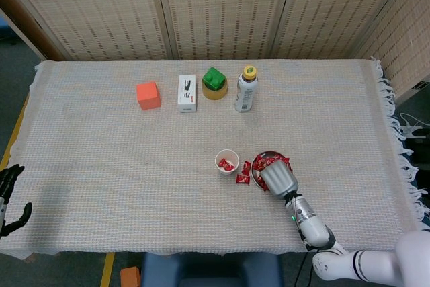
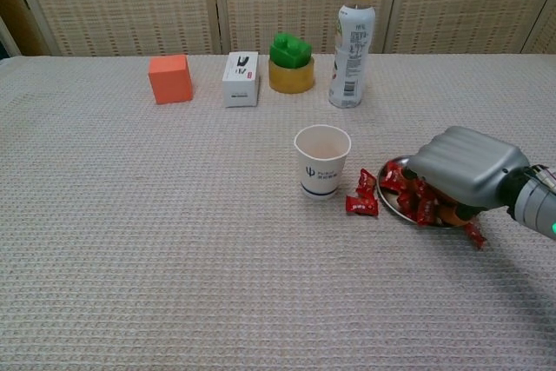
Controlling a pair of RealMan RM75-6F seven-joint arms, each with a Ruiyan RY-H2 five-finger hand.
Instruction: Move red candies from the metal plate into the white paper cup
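The white paper cup [image 1: 227,161] [image 2: 322,161] stands upright mid-table with a red candy inside it, seen in the head view. Just right of it sits the metal plate [image 1: 266,156] [image 2: 393,204], heaped with red candies [image 2: 408,195]. My right hand [image 1: 277,178] [image 2: 469,168] hovers low over the plate's right part, fingers curled down into the candies; its grey back hides what they hold. Two loose candies [image 2: 360,196] lie on the cloth between cup and plate, another one [image 2: 474,235] by the hand. My left hand [image 1: 10,193] hangs off the table's near left corner, fingers apart, holding nothing.
Along the far side stand an orange cube [image 1: 148,95], a white box [image 1: 187,93], a green block on a yellow tape roll [image 1: 214,83] and a yellow-capped bottle [image 1: 246,89]. A woven cloth [image 1: 101,166] covers the table.
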